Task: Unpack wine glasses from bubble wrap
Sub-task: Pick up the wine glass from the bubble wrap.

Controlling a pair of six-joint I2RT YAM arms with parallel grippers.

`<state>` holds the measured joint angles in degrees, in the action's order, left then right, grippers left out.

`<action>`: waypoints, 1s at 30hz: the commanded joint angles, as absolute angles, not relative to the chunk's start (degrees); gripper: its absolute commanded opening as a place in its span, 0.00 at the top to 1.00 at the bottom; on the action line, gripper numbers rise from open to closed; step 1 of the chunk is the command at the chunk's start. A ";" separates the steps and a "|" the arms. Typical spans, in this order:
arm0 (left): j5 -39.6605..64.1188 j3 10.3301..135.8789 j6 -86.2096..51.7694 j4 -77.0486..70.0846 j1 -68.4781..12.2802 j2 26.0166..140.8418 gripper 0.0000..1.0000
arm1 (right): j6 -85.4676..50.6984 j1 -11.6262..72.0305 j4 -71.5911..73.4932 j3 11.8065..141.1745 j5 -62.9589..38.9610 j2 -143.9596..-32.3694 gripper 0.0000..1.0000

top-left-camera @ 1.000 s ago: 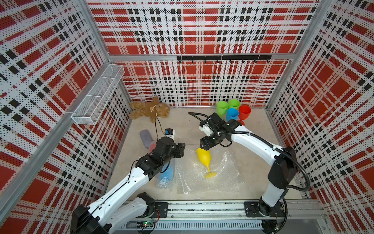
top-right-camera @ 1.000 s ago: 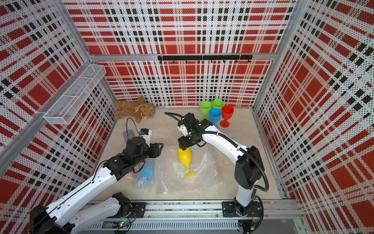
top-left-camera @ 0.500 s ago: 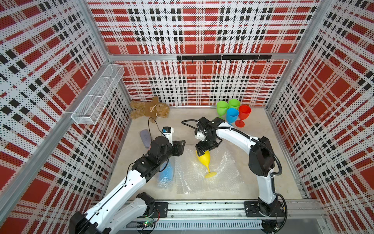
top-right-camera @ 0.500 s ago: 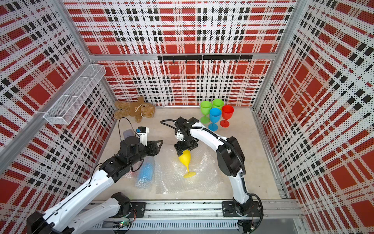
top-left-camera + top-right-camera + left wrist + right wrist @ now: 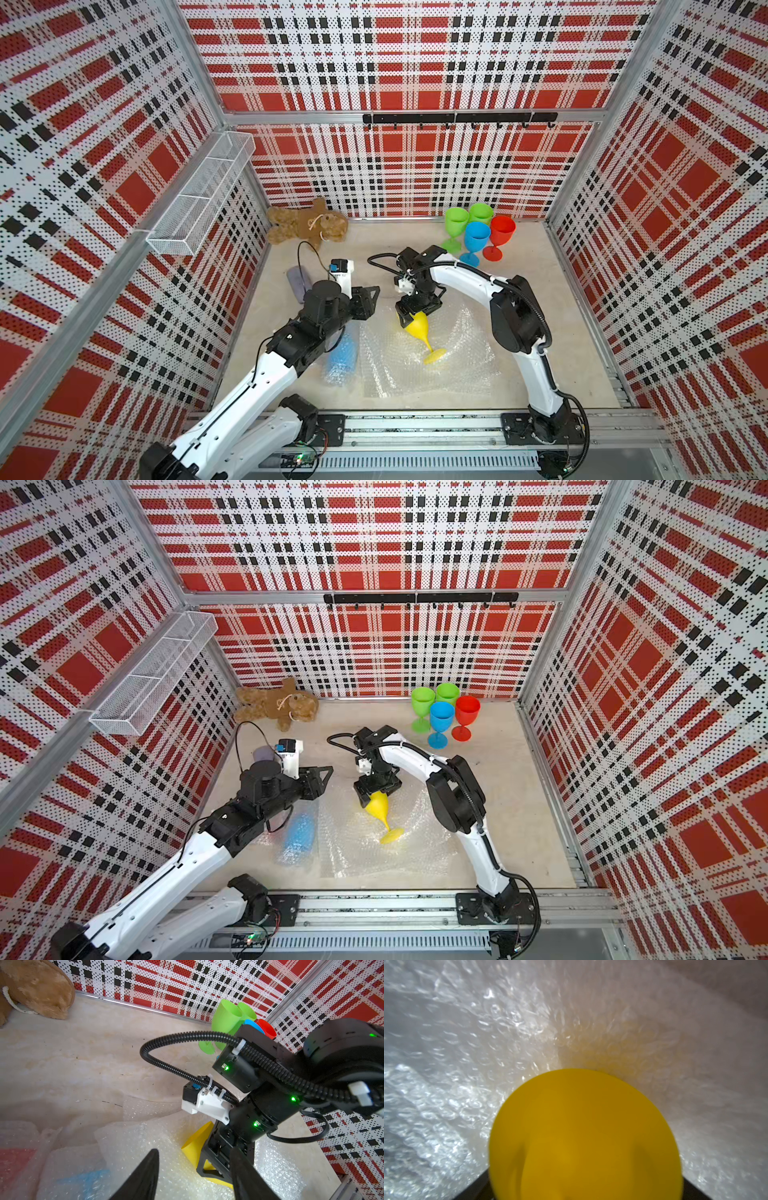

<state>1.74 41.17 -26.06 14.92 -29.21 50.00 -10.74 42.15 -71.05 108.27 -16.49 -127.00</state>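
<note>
Lying on the opened bubble wrap (image 5: 457,365), the yellow goblet (image 5: 420,333) looks light, stiff, slick; the right hand (image 5: 415,318) straddles its bowl, clamped or loose I cannot tell. Left hand (image 5: 371,300) gapes empty near the wrap's edge. Stem looks the surer hold

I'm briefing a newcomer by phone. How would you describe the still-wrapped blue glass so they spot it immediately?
Find the big flat bubble wrap sheet in the foreground, where the yellow glass lies. Right beside it, by the left arm, lies a blue glass. Unlike the upright blue one at the back, it is still rolled in wrap.
</note>
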 commanded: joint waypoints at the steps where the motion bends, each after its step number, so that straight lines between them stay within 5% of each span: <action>1: 2.85 40.42 -25.31 13.54 -28.30 49.92 0.43 | -10.46 42.45 -70.59 108.79 -16.17 -129.85 0.12; 10: 2.80 40.25 -25.40 13.45 -27.72 50.84 0.44 | -10.81 42.45 -68.58 109.22 -15.38 -127.57 0.19; 21: 2.35 40.17 -25.51 13.40 -26.52 51.99 0.44 | -12.51 42.33 -64.42 107.34 -16.57 -108.08 0.33; 25: 1.87 40.08 -25.58 13.28 -26.04 52.33 0.44 | -13.18 41.68 -54.63 103.70 -16.02 -100.17 0.36; 30: 2.07 39.82 -25.75 12.93 -25.55 53.00 0.45 | -10.80 39.25 -25.88 87.64 -14.79 -89.25 0.45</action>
